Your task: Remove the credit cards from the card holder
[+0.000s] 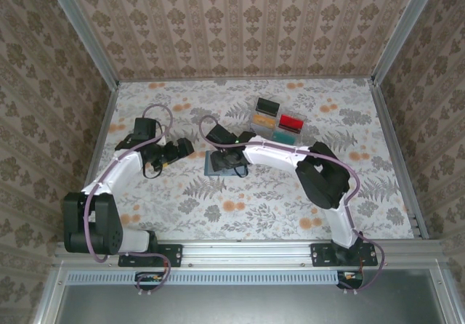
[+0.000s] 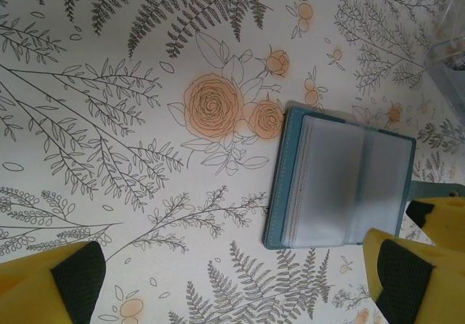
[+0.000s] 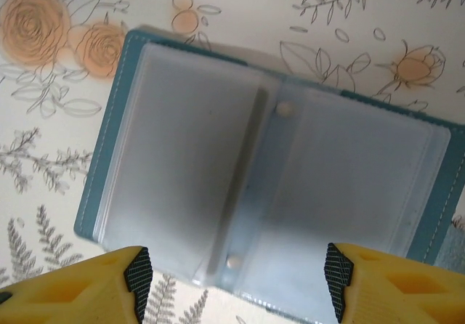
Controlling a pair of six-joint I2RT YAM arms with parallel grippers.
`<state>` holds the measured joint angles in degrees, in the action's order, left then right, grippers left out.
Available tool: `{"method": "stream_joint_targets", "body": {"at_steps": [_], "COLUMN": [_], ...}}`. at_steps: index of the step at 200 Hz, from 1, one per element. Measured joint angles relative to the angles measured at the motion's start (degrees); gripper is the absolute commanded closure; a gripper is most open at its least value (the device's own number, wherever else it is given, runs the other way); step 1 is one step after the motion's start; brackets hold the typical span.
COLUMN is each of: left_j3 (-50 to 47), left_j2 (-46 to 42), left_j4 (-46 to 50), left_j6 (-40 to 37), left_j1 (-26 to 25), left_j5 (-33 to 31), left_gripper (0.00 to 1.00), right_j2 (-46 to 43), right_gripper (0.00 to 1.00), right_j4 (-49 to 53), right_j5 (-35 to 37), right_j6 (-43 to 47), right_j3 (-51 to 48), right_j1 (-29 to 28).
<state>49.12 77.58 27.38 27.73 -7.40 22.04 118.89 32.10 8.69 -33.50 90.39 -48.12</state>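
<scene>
The right claw (image 3: 232,284) hangs half-spread and empty over the opened card holder (image 3: 189,157), with a compartment tray (image 1: 277,120) beyond it. The left claw (image 2: 236,284) gapes wide and empty beside the holder.

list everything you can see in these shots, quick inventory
card holder: one, teal with cloudy clear sleeves, lying open at the table's centre
tray: one, clear plastic, beyond the holder, right of centre
tray contents: four, red block, dark block, yellowish piece, teal block, one per compartment
table: one, white with fern and orange flower print
left gripper: one, yellow fingers, open, left of the holder
right gripper: one, yellow fingers, open, over the holder
</scene>
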Motion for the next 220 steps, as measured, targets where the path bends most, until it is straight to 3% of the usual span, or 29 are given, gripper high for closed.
{"method": "stream_joint_targets", "body": {"at_steps": [61,93,120,151,175,220], "left_j3": [0.0,0.0,0.0,0.0,0.0,0.02], "left_j2": [0.07,1.25,3.23,5.95,8.92,13.53], "left_j4": [-0.63,-1.07,-1.9,-4.46,-6.25,-9.01], "left_j6": [0.66,0.81,1.36,2.67,3.85,5.33], "left_j1": [-0.02,-0.26,-1.31,-4.02,-6.56,-9.35], "left_j5": [2.43,4.28,6.05,8.22,9.4,11.23], "left_gripper": [0.0,0.04,0.13,0.22,0.37,0.54], "right_j2": [5.73,6.49,6.54,6.34,5.95,4.9], "right_gripper": [0.36,0.42,0.49,0.51,0.51,0.53], "right_j4": [2.1,2.64,2.67,1.97,1.16,-0.9], "right_j5": [-0.24,-0.11,-0.07,-0.07,-0.11,-1.03], "right_j6": [-0.85,-0.85,-1.01,-0.98,-0.98,-0.81], "right_j3": [3.74,4.5,4.44,3.58,2.75,0.81], "right_j1": [2.38,2.38,2.51,2.78,2.89,3.34]}}
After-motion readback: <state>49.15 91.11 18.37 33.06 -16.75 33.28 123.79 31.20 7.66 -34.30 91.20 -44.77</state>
